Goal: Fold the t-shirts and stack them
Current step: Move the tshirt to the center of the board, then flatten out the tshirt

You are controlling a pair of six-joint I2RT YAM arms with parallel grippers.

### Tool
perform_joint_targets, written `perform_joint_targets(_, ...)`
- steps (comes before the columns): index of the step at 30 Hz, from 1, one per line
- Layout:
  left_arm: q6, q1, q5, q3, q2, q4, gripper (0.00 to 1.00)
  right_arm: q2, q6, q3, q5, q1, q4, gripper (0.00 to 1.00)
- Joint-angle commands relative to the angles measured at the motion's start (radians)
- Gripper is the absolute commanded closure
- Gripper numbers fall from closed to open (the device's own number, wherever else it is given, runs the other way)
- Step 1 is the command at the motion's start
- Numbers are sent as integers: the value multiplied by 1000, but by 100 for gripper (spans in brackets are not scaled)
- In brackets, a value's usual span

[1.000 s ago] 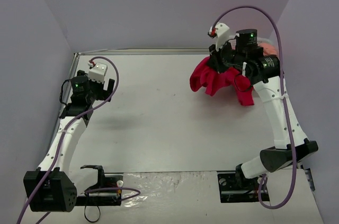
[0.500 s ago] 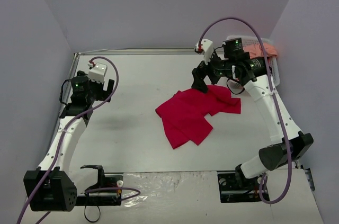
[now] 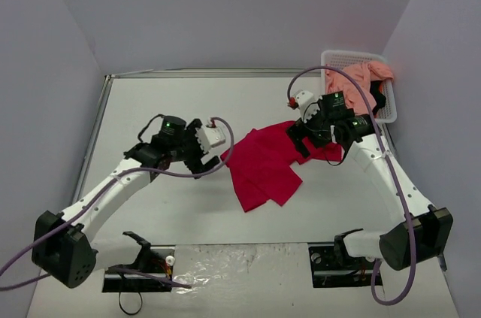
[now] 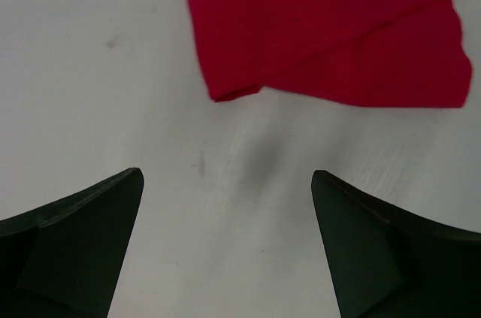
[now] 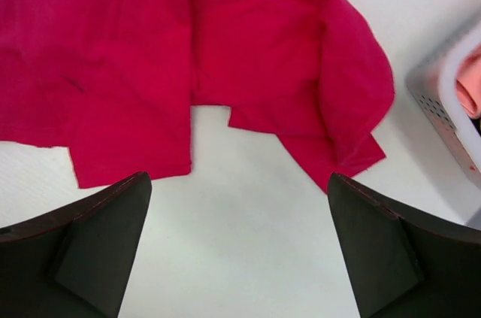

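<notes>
A crimson red t-shirt (image 3: pixel 264 166) lies crumpled and partly spread on the white table, right of centre. My left gripper (image 3: pixel 216 160) hovers open at its left edge. In the left wrist view the red t-shirt (image 4: pixel 323 25) lies just beyond the open left gripper (image 4: pixel 226 174), with only bare table between the jaws. My right gripper (image 3: pixel 301 143) stands open over the shirt's right side. The right wrist view shows the red t-shirt (image 5: pixel 150 55) ahead of the empty right gripper (image 5: pixel 239 177). A salmon pink t-shirt (image 3: pixel 358 77) and a bit of black garment (image 3: pixel 377 100) lie in the basket.
A white lattice basket (image 3: pixel 340 55) stands at the back right corner, and the basket's wall (image 5: pixel 443 107) shows at the right of the right wrist view. Grey walls close in the table on three sides. Both arm bases sit at the near edge.
The right gripper opened and let the red t-shirt drop onto the table, then lowered over it. The left arm swung from the far left to the shirt's left edge.
</notes>
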Motion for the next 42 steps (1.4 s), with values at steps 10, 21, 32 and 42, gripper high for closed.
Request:
perform_joint_targets(10, 158, -435, -332, -19, 234, 184, 6, -145, 23, -191, 104, -169, 92, 0)
perform_joint_targets(21, 149, -570, -428, 61, 421, 401, 6, -109, 63, -198, 127, -198, 143, 0)
perform_joint_targets(32, 138, -621, -482, 116, 593, 452, 6, -103, 70, -218, 150, -215, 171, 0)
perform_joint_targets(42, 123, -621, -502, 131, 558, 442, 51, -68, 90, -262, 143, -218, 220, 0)
